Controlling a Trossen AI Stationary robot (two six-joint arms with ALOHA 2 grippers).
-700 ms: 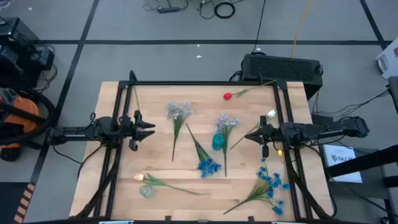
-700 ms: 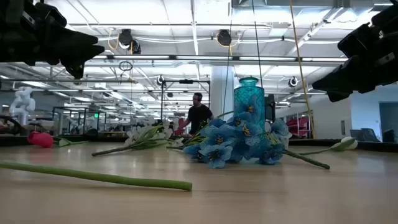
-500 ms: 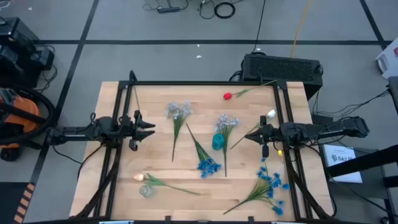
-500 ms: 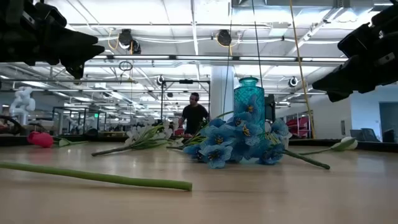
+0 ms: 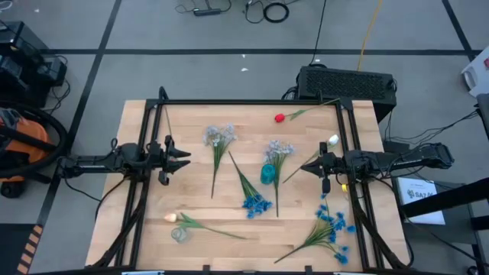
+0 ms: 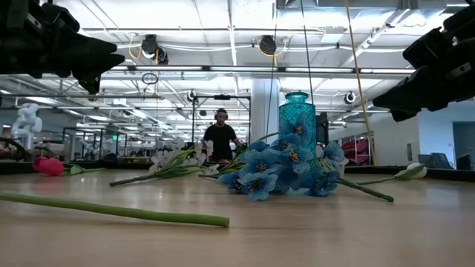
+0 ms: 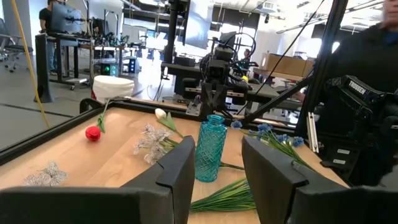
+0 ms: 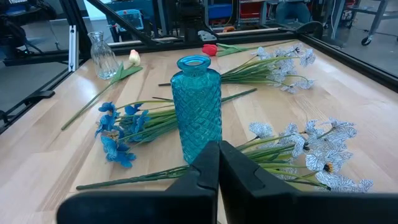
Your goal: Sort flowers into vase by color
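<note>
A light wooden table (image 5: 145, 221) with a black metal frame stood on a grey floor. A black box-shaped case (image 5: 348, 81) sat just behind its far edge, an orange vacuum cleaner (image 5: 19, 145) stood off to one side, and a person in a dark shirt (image 6: 220, 137) stood in the room beyond.

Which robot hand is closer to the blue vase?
The right one. The right gripper hangs just beside the blue vase, shut and pointing at it. The left gripper is open and farther off on the vase's other side, past the grey-blue flowers.
</note>
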